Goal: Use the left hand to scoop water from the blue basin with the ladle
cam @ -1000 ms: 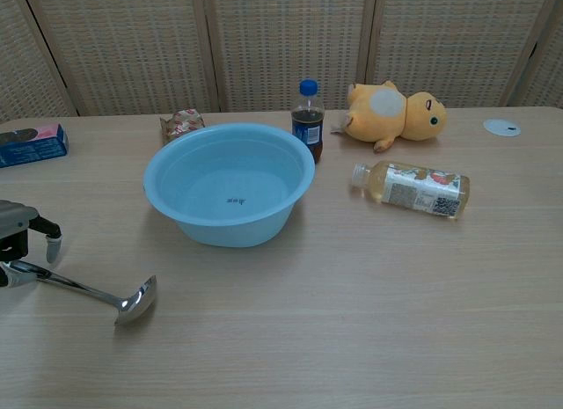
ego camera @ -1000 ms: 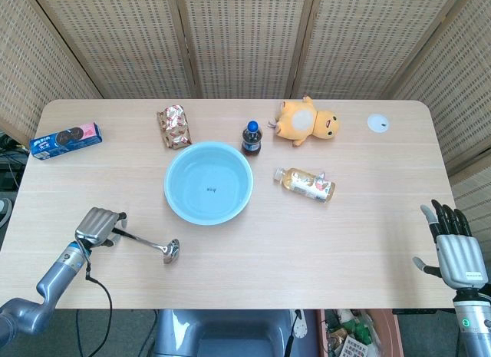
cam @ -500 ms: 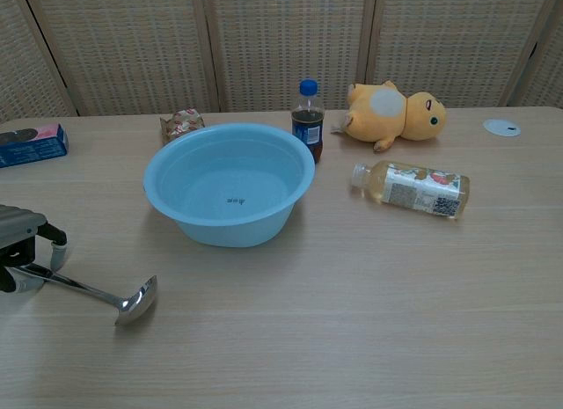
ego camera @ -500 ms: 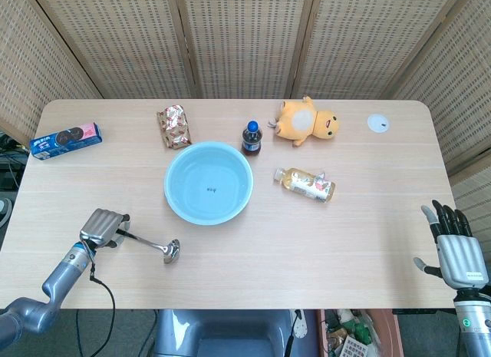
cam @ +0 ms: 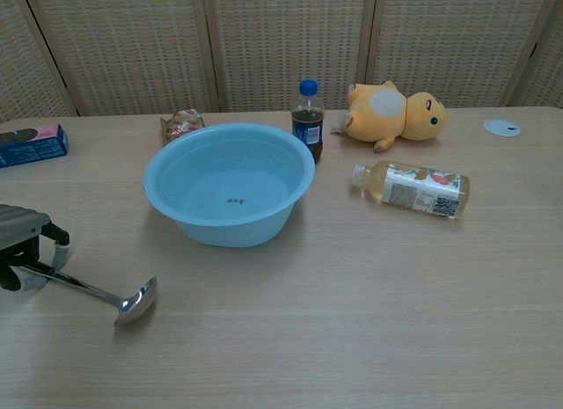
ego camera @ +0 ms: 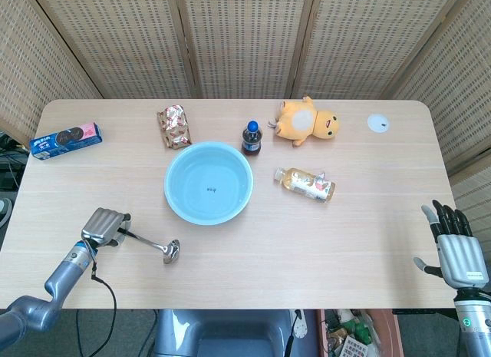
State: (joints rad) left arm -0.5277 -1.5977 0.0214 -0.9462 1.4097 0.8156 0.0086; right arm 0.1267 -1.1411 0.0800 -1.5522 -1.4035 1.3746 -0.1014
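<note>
The blue basin (ego camera: 208, 182) (cam: 229, 183) stands mid-table with shallow water in it. A metal ladle (ego camera: 152, 242) (cam: 98, 291) lies on the table to its front left, bowl toward the basin. My left hand (ego camera: 104, 226) (cam: 25, 242) is at the handle's end. Its fingers (cam: 58, 240) arch down around the handle and clamp it. The ladle's bowl still rests on the table. My right hand (ego camera: 456, 248) hangs open off the front right corner, holding nothing.
Behind the basin stand a cola bottle (ego camera: 252, 138) and a snack pack (ego camera: 174, 126). A tea bottle (ego camera: 305, 183) lies to the basin's right, a yellow plush duck (ego camera: 308, 120) beyond it. A cookie box (ego camera: 66, 140) sits far left, a white lid (ego camera: 377, 123) far right.
My left hand has slid slightly right along the ladle's handle and lowered. The ladle itself has not moved. The right hand is still.
</note>
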